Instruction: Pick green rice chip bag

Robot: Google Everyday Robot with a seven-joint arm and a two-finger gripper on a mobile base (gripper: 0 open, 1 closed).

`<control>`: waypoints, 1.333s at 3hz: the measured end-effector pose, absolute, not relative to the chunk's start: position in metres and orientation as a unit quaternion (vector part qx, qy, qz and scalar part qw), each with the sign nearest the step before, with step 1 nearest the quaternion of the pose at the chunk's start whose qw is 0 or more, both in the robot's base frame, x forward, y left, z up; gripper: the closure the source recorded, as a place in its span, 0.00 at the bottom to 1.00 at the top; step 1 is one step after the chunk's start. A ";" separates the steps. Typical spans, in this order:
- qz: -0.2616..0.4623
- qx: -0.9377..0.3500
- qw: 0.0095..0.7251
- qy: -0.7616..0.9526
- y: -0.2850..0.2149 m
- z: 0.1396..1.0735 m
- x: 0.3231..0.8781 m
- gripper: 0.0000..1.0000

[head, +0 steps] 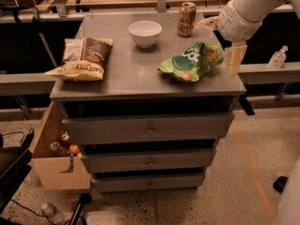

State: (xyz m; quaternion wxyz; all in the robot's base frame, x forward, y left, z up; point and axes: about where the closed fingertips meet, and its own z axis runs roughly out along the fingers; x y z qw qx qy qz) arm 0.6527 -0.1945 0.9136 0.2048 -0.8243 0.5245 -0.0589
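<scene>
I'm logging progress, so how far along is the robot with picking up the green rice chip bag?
Nothing is picked yet: the glossy bright green rice chip bag lies on the grey metal cabinet top. In hand is the approach: the cream gripper hangs beside the bag, at the cabinet's edge, not yet around it. Left: grasping and lifting.

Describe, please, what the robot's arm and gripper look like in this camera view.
The arm is a thick, rounded tube in smooth off-white casing, with a ringed seam at the wrist; no cables or markings show. The gripper is two pale cream fingers, spread wide open, at the right edge of the grey drawer cabinet, beside the glossy bright green rice chip bag.
</scene>
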 end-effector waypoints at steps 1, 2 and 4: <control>-0.059 -0.846 0.203 0.490 -0.200 0.892 0.672 0.00; -0.058 -0.851 0.190 0.487 -0.207 0.875 0.681 0.00; -0.059 -0.859 0.186 0.474 -0.206 0.851 0.693 0.41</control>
